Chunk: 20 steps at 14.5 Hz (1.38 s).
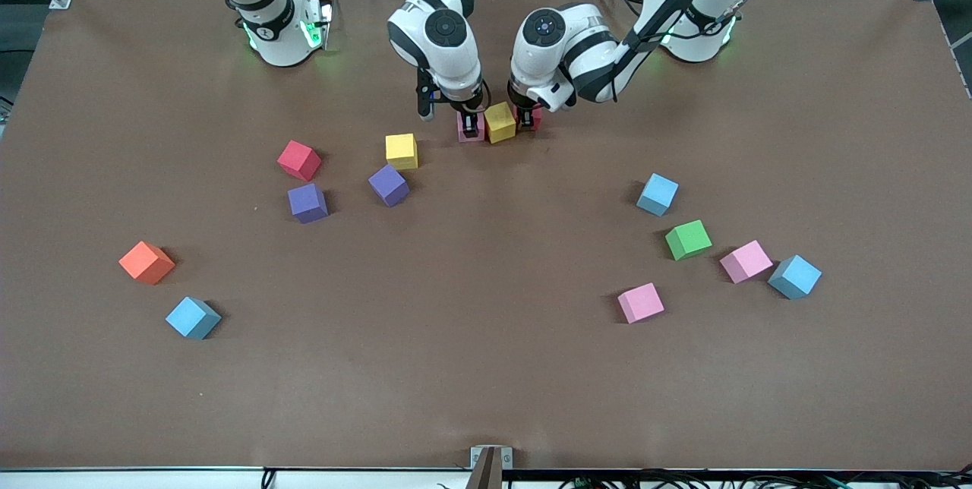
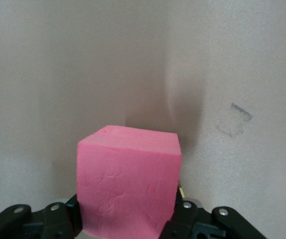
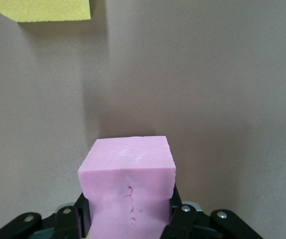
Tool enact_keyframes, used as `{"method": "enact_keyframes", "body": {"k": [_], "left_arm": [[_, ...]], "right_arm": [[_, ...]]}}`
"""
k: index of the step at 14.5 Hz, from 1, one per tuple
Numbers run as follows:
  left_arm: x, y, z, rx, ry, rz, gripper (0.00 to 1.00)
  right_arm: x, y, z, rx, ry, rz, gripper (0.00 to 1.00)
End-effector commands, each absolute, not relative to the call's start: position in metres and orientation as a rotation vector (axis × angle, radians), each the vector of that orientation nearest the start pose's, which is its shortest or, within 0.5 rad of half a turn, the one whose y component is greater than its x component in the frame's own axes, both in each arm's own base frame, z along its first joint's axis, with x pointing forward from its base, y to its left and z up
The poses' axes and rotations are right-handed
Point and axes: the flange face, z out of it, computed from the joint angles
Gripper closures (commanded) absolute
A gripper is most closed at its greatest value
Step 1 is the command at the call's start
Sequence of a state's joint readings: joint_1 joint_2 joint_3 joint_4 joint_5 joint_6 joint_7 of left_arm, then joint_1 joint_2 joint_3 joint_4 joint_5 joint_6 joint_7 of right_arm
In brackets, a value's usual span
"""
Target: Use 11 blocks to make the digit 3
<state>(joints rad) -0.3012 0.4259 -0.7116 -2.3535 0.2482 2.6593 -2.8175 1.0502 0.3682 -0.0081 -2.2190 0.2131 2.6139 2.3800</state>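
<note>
Right tool (image 1: 472,127) pinching pink cube (image 3: 128,186), left tool (image 1: 527,120) pinching red cube (image 2: 128,184), both flanking yellow cube (image 1: 500,122) on worktop (image 1: 486,367). Risk: crooked release leaves gaps, nudges yellow.

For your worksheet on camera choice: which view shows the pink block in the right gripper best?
The right wrist view: the pink block sits in its lower middle, clamped in the right gripper. The front view shows only a sliver beside the yellow block; the left wrist view shows none.

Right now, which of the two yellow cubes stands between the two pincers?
The yellow cube farther from the front camera, flanked by the right pincer and left pincer. The other yellow cube sits alone, nearer the purple cubes.
</note>
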Motion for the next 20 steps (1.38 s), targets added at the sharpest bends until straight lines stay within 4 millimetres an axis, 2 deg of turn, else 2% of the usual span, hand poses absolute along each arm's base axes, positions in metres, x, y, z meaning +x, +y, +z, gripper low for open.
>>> {"method": "enact_keyframes", "body": {"k": [1,6,12,20], "left_arm": [[0.241,-0.454,0.193,1.952,2.499,-0.196,0.70],[0.256,-0.459,0.202,1.917,2.498,-0.201,0.70],[0.255,-0.464,0.203,1.922,2.492,-0.204,0.70],[0.269,-0.457,0.199,1.916,2.511,-0.167,0.70]], "right_arm": [[0.287,0.474,0.211,-2.236,2.171,0.176,1.00],[0.290,0.471,0.210,-2.267,2.141,0.157,1.00],[0.290,0.471,0.210,-2.272,2.137,0.156,1.00],[0.290,0.471,0.209,-2.266,2.147,0.157,0.97]]}}
